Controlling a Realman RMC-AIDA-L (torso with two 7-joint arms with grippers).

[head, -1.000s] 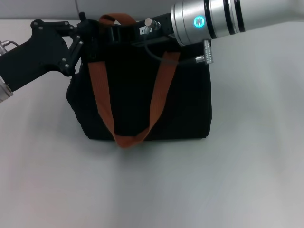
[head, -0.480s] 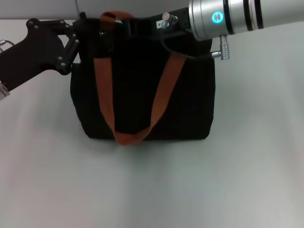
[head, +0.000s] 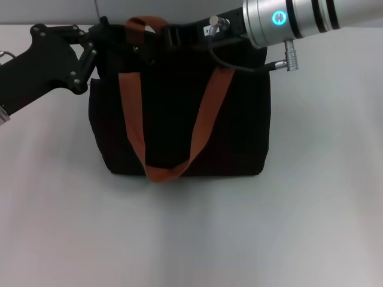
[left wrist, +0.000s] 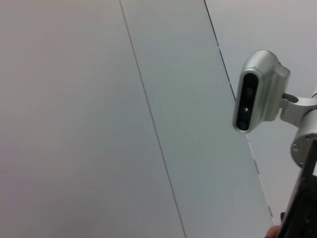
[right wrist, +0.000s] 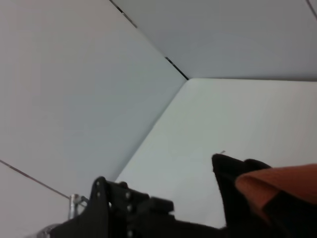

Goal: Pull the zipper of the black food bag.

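The black food bag stands upright on the table in the head view, with an orange-brown strap handle hanging down its front. My left gripper is at the bag's top left corner, against the fabric. My right gripper reaches in from the upper right and lies along the bag's top edge, near the second strap. The zipper pull is hidden behind the grippers and the black fabric. The right wrist view shows the left gripper beside the bag's corner and an orange strap.
The bag sits on a pale table with open surface in front and on both sides. A cable loops from the right wrist over the bag's top. The left wrist view shows wall panels and a silver camera housing.
My right arm has moved to the right along the bag's top edge, and the bag's top right side has shifted with it. My left gripper has stayed at the top left corner.
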